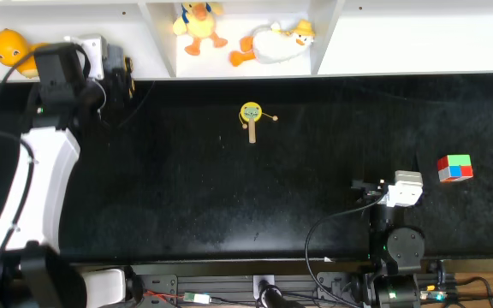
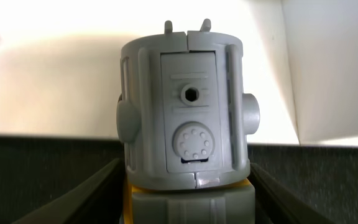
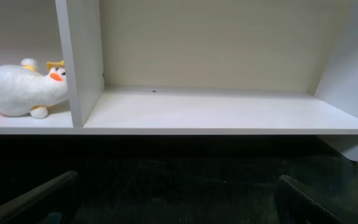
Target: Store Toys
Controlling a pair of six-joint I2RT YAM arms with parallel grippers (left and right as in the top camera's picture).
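Left gripper [image 1: 116, 70]: clenched on the grey toy robot [image 2: 188, 106], which is held at the front of the left compartment of the white shelf [image 1: 418, 38], near an orange duck [image 1: 11, 47].
Right gripper [image 3: 178, 179]: released, over the black table [image 1: 187, 188].
Table: rattle drum [image 1: 251, 115], colour cube [image 1: 454, 168].

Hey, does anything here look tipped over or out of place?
The white plush duck lies on its side in the middle compartment. The small rattle and the coloured cube lie out on the black table, not stored.
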